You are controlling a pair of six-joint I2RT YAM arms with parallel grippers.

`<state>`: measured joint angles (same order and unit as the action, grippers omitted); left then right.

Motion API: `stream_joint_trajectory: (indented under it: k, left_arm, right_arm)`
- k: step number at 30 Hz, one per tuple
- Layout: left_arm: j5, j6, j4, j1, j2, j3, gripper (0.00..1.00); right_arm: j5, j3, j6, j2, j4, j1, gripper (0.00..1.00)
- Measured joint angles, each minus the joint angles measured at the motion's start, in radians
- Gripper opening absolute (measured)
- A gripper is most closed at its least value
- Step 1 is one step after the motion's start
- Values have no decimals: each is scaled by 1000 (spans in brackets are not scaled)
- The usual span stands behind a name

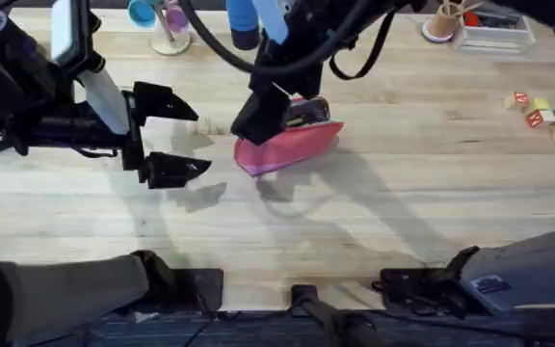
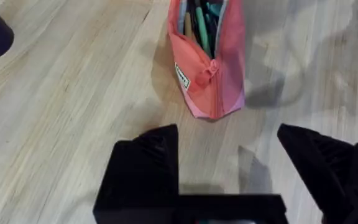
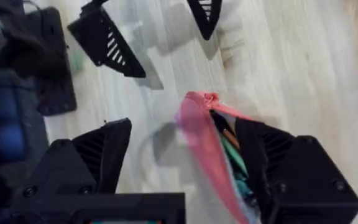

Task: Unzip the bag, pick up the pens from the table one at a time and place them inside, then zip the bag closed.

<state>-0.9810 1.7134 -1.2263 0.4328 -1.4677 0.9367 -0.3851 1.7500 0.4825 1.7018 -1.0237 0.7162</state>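
The coral-pink bag lies mid-table with its zipper open along the top. In the left wrist view the bag shows a green pen and other pens inside. My right gripper hangs over the bag's left end. In its own view it is open, its fingers straddling the bag's near wall. An orange pen and a green pen lie in the opening. My left gripper stands open left of the bag, nothing between its fingers.
Nothing lies on the table between the left gripper and the bag. Cups and a blue object stand at the back. A stick holder and coloured blocks sit at the right.
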Motion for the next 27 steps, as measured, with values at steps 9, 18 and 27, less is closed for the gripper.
stream_joint_trajectory:
  k: [9,18,27]
  left_arm:
    - [0,0,0,0,0,0,995]
    - [0,0,0,0,0,0,995]
    - [0,0,0,0,0,0,995]
  right_arm:
    - [0,0,-118,20,1,0,996]
    - [0,0,-132,20,1,0,996]
    - [0,0,-136,20,1,0,996]
